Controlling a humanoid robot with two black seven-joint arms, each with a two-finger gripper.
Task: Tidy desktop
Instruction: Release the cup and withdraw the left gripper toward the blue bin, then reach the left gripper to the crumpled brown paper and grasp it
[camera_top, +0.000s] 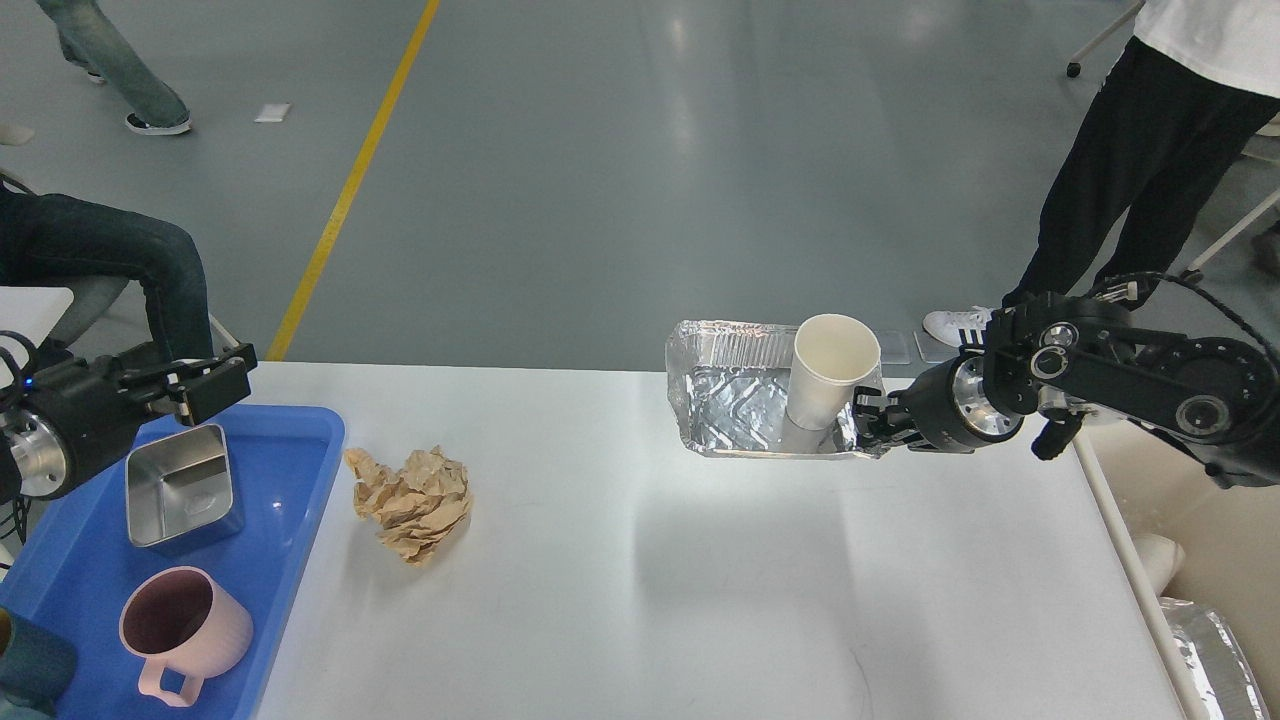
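The right pincer (868, 424) grips the near right rim of one foil tray (745, 405), lifted at two o'clock over the white worktop (650, 580) with one paper cup (830, 375) inside (likely bound for the bin). One crumpled paper (410, 500) waits at nine o'clock. The left pincer (215, 385) hovers above the blue tray (300, 470); I cannot tell its state.

Head view, steeply down over desktop (700, 600)

The left arm reaches in level from the left, its end effector (215, 385) in a state I cannot tell. The right arm stretches leftward, its end effector (868, 425) pinched tight, fingers hard to separate.
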